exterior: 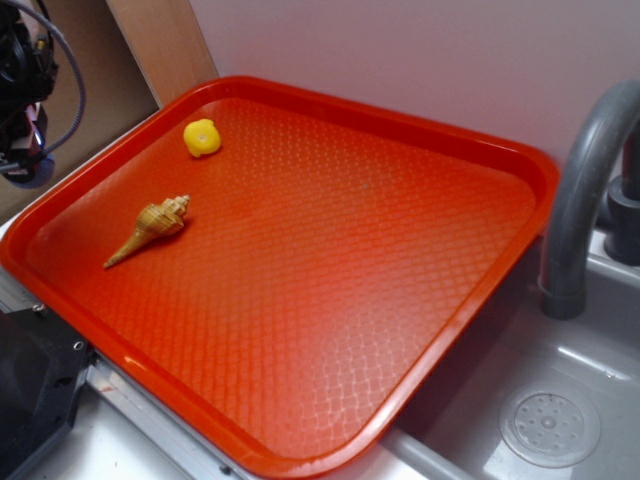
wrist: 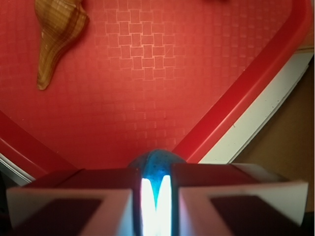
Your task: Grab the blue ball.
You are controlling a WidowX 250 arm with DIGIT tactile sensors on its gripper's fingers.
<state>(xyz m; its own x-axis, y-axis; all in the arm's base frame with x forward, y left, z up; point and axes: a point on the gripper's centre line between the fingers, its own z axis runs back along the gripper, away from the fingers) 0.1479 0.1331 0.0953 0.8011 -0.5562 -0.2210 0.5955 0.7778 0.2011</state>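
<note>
Gripper [wrist: 156, 194] clamped on the blue ball [wrist: 156, 164], raised above the red tray's [exterior: 520, 160] left corner. Seashell [exterior: 150, 228] lies on the tray; yellow toy [exterior: 201, 137] just beyond it. Ball probably the blue patch at the exterior view's left edge.

A red tray [exterior: 480, 240] with a woven, basket-like pattern pressed into its floor and a raised rim carries the things, sitting partly over a grey sink [exterior: 560, 400]. Two items lie directly on it: a small yellow toy [exterior: 201, 137] toward 11 o'clock near the rim, and a tan spiral seashell [exterior: 150, 228] toward 9 o'clock, lying on its side, well apart from the toy.
</note>
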